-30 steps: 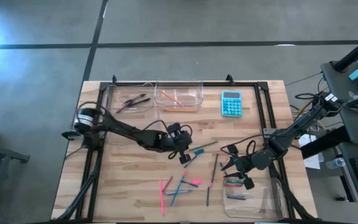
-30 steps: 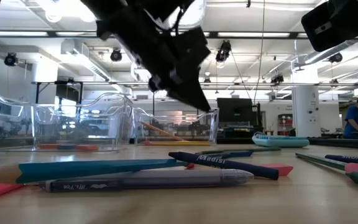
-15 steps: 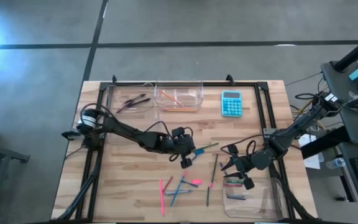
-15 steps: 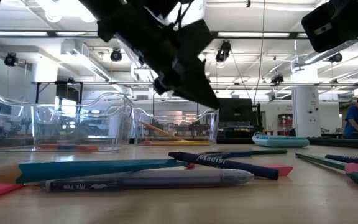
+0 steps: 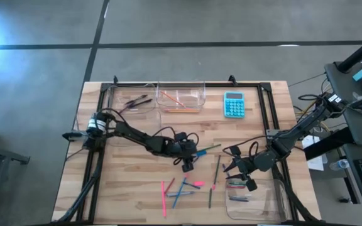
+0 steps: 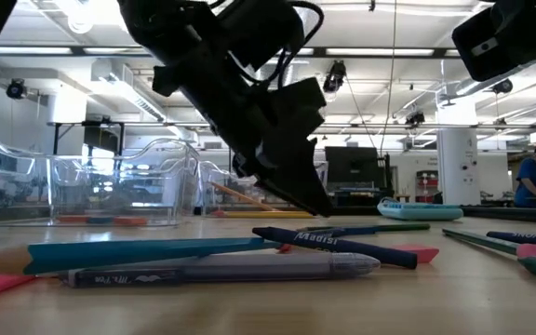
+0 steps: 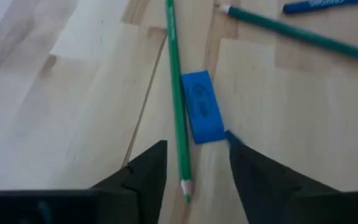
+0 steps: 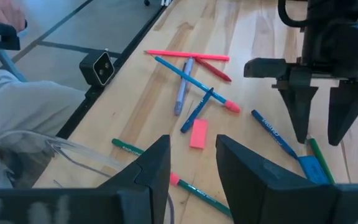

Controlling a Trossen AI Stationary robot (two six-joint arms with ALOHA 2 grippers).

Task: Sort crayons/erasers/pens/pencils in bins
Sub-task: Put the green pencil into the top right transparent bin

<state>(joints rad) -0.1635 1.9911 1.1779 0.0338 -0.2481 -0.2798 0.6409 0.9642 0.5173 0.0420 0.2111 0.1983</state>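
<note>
At the far left of the wooden table (image 5: 124,169) I see two clear bins (image 5: 132,100) side by side along the far edge: the first holds dark pens, the second (image 5: 181,98) holds orange pencils. The left arm reaches from the left edge toward the table's middle, and its left gripper (image 5: 189,159) sits low over the surface with the fingers set to a narrow gap, holding nothing. In the left wrist view, the blue eraser (image 7: 202,114) lies flat on the wood just ahead of the fingertips (image 7: 149,163), touching a green pencil (image 7: 176,99) that runs alongside it and down between the fingers. Toward the near edge I note a loose cluster of pink, blue and grey sticks (image 5: 176,188), with a pink eraser (image 8: 197,134) lying among them. A turquoise calculator (image 5: 234,104) rests near the far edge, right of the second bin. The right gripper (image 5: 235,168) hovers at the right side beside another clear bin (image 5: 256,196) at the near right corner; its fingers are spread, holding nothing.
</note>
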